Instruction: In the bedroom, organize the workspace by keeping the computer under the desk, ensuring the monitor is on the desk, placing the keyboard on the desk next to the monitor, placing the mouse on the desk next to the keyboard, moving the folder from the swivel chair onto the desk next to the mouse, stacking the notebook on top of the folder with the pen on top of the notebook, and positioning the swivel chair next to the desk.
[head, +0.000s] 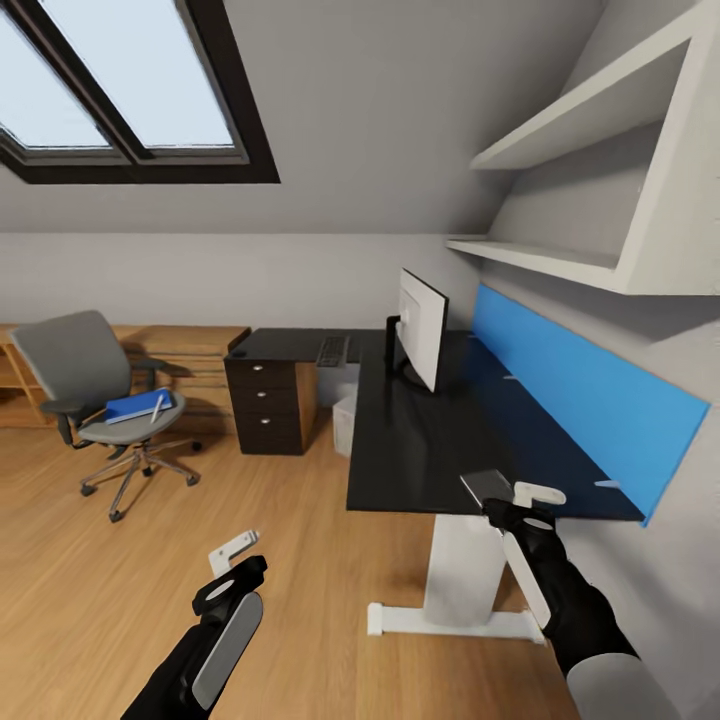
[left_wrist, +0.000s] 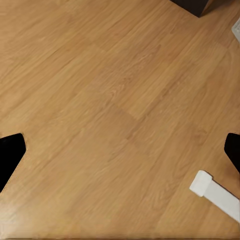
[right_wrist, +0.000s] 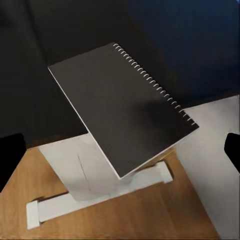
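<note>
Notebook (head: 486, 486) at lower centre-right, over desk (head: 420, 450) near edge | right gripper (head: 512, 497) open above notebook, we judge | left gripper (head: 236, 562) fingers apart, empty | we judge notebook light, thin, stiff; grip spiral-free edge | folder (head: 138, 405) on swivel chair (head: 90, 385), centre-left

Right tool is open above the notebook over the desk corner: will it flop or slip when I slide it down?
The notebook looks thin but flat, so probably stiff enough not to sag. Its spiral edge may snag. It overhangs the desk corner, so it could tip off there. The right tool seems to pinch no edge, so it may pivot.
</note>
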